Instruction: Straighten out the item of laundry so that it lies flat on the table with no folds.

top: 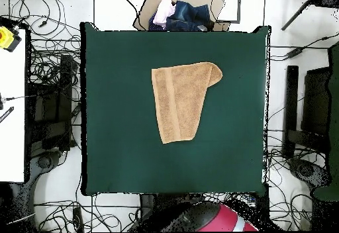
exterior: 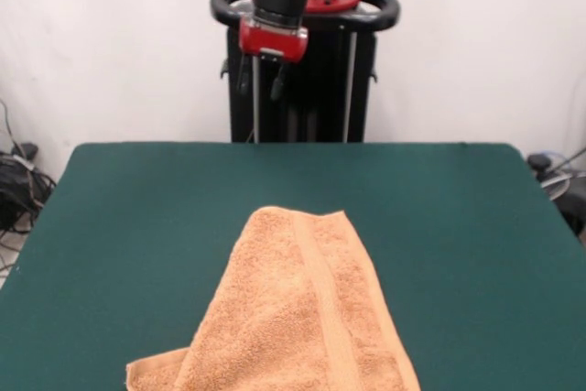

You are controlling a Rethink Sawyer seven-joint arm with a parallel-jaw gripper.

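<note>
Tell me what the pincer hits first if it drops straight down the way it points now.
Probably bare table near its far edge. The pincer hangs high in front of the pedestal, pointing down, and the towel lies well nearer the camera. Depth is unclear, so it may fall just behind the table.

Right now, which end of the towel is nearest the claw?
The narrow rounded end of the towel, pointing at the claw and pedestal; the wider, folded-over end lies farthest away.

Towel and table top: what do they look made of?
The towel looks like orange-tan terry cloth: a fuzzy, looped pile, with a flatter woven band running along it. The table seems topped with dark green felt-like cloth: matte, no shine and no visible weave. What lies beneath the cloth cannot be told.
</note>
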